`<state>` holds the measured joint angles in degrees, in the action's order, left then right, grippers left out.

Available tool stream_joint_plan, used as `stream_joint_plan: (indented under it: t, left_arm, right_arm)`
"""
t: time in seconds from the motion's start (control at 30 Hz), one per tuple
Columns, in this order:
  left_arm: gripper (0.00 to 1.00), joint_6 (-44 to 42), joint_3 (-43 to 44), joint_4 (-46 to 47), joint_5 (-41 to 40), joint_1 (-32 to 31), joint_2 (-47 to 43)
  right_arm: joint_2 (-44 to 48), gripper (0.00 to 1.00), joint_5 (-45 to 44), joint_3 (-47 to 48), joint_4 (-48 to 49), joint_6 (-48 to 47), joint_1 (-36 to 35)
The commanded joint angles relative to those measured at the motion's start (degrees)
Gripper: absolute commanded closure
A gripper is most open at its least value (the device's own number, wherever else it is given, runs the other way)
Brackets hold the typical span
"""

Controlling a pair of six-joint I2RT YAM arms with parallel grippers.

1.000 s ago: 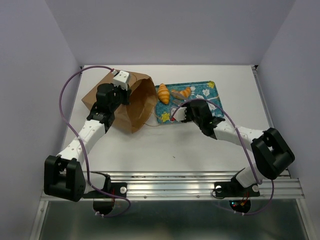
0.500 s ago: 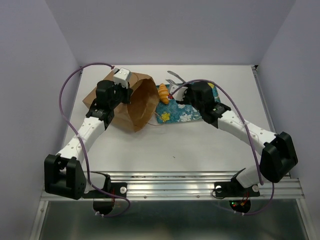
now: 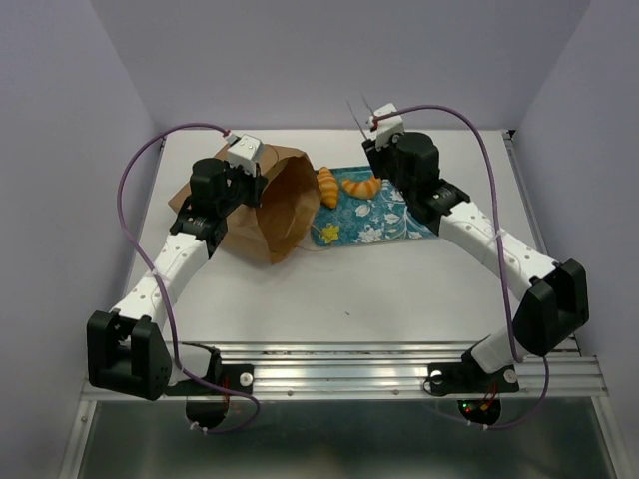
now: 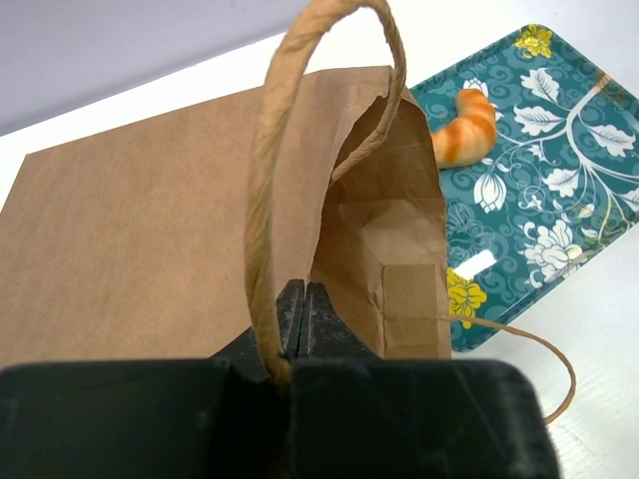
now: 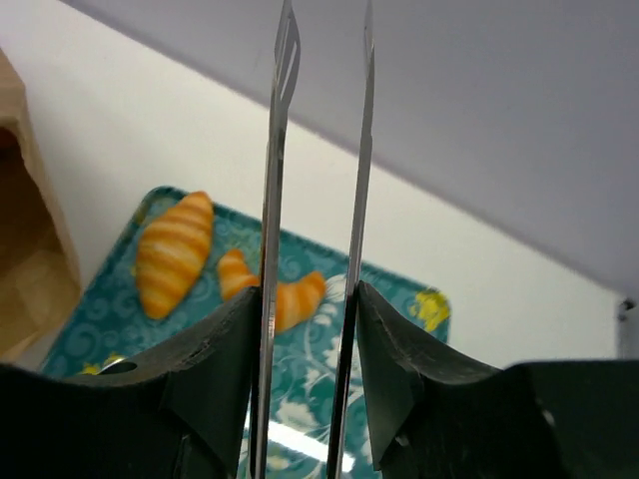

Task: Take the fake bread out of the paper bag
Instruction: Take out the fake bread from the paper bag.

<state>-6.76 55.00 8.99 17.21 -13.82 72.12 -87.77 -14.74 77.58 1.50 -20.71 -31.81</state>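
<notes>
Right gripper [image 5: 310,299] just swung up off the teal tray [image 3: 399,215] toward 12 o'clock, clamped on metal tongs [image 5: 280,150] with nothing in the tips. Striped loaf [image 3: 326,187] and croissant [image 3: 360,186] sit on the tray, 3 o'clock of the paper bag [image 4: 150,230]. Left gripper [image 4: 300,309] pinches the string handle [image 4: 265,200]. Guessing it's going back in for more.

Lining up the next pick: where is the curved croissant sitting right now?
Top view: the curved croissant lies on the teal tray near its far left corner, just right of the striped loaf, which sits next to the paper bag mouth.
</notes>
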Motion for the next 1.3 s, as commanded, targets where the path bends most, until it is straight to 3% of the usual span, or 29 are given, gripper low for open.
stream_joint_plan:
  t: [0.0, 0.23, 0.37, 0.57, 0.83, 1.03, 1.27]
  left_arm:
    - [1.00, -2.11, 3.27, 1.82, 0.54, -0.24, -0.05]
    - [1.00, -4.83, 4.58, 2.26, 2.65, -0.24, 2.06]
    - [1.00, -7.90, 5.55, 1.29, 4.85, -0.15, 3.29]
    - [1.00, -11.16, 6.87, -1.44, 6.43, -0.24, 4.26]
    - [1.00, -15.21, 7.14, -3.98, 10.91, -0.24, 2.77]
    - [1.00, -20.57, 6.70, -8.20, 16.44, -0.24, 1.27]
    - [1.00, -20.66, 7.39, -8.91, 18.91, -0.24, 2.06]
  right_arm:
    - [6.10, 0.52, 4.19, -4.97, 2.11, 23.06, 0.08]
    - [13.58, 0.51, 10.34, -12.27, -6.76, 38.18, 0.08]
    - [17.44, 0.51, 22.96, -12.89, -15.19, 42.15, 0.61]
    - [19.65, 0.49, 39.51, -16.40, -17.32, 43.30, 0.61]
    - [9.74, 0.50, 46.73, -19.22, -5.64, 44.18, 0.08]
    - [1.73, 0.50, 47.87, -15.10, -2.30, 41.72, -2.63]
    - [-3.81, 0.49, 38.93, -15.62, 10.62, 46.02, -7.63]
